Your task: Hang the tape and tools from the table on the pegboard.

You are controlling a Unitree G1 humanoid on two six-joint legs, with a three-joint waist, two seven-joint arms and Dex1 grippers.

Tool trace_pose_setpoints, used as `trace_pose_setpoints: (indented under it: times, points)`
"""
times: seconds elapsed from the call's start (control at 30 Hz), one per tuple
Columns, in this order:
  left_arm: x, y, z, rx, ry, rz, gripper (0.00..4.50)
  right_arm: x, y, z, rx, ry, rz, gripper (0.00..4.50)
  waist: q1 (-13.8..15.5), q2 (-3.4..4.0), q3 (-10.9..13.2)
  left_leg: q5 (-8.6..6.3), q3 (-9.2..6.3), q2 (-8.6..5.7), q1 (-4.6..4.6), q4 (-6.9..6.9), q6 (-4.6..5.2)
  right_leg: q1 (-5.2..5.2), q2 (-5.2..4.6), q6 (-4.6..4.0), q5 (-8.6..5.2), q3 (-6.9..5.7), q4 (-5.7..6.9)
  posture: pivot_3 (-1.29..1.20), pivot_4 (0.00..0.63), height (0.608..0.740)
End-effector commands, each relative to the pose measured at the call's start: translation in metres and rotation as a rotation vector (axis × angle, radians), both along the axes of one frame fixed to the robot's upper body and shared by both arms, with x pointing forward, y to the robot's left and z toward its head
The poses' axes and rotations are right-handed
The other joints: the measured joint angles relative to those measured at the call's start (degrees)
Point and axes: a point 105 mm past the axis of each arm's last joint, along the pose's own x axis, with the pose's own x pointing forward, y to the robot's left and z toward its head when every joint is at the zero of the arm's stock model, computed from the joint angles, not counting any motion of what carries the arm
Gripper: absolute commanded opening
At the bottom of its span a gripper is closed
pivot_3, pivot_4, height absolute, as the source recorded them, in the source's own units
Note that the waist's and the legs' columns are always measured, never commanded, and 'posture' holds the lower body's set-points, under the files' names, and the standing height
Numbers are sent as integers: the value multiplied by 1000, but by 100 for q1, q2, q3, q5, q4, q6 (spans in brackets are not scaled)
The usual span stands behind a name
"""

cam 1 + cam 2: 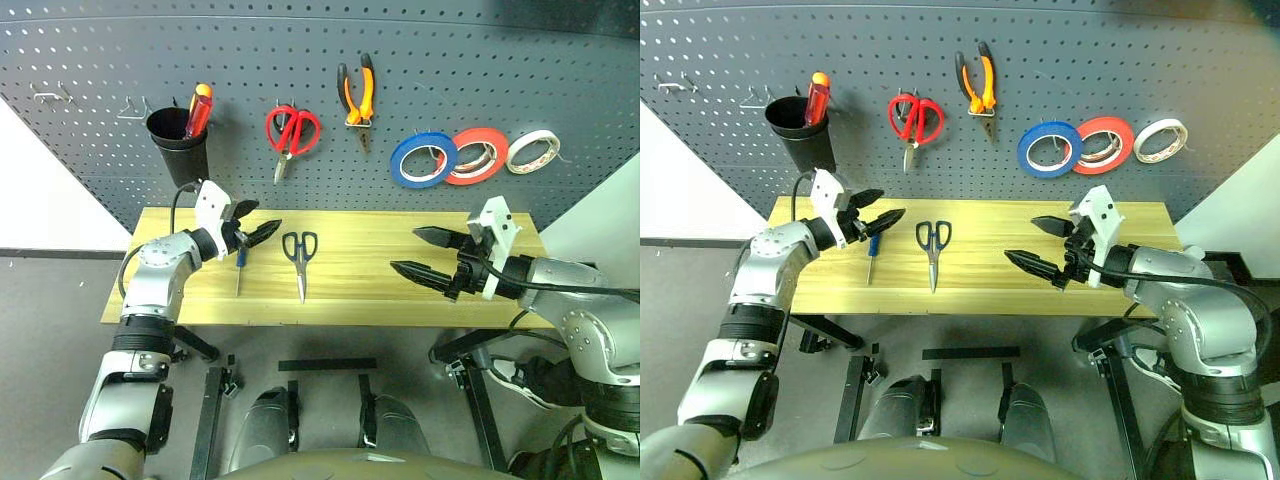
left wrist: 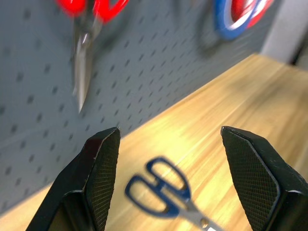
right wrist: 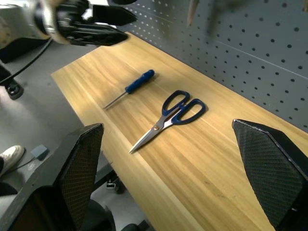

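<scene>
Holding red-and-yellow-handled screwdriver (image 1: 199, 109) upright: black cup (image 1: 180, 143) on pegboard (image 1: 450, 70).

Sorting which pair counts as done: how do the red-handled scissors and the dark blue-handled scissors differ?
The red-handled scissors hang on the pegboard, blades pointing down; the dark blue-handled scissors lie flat on the table. The red pair's handles are bright red, the table pair's dark blue. Both are closed, and neither is held by a gripper.
</scene>
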Motion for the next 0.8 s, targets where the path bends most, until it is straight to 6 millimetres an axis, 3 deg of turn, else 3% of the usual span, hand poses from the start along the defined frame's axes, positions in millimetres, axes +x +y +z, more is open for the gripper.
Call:
trace_pose_setpoints:
  times: [0.03, 0.2, 0.43, 0.8]
  points:
    - [4, -10, -4, 46, 16, 116, 3479, 2, -12, -4, -22, -9, 7, 4489, 17, -2, 7, -1, -4, 0, 0, 2, 1, 2, 0, 0, 0, -1, 0, 150, 199, 711]
    - [-4, -27, -29, 64, 141, 239, 3479, 9, -21, -10, -9, -15, 9, 4489, 1, -3, 29, -9, -2, -1, 2, 12, 16, 8, -4, 0, 0, 2, -1, 148, 236, 711]
    - [-13, -36, -59, 126, 258, 375, 3479, 19, -29, -19, -81, -94, -9, 4489, -5, 4, 165, -10, -15, 5, 26, 9, 16, 12, -4, -2, -2, 12, 1, 117, 283, 711]
    - [-12, -65, -62, 134, 274, 397, 3479, 19, -37, -2, -118, -153, -20, 4489, -14, 8, 506, -15, -13, 11, 26, 14, 24, 9, -27, -2, -2, 16, 0, 66, 360, 711]
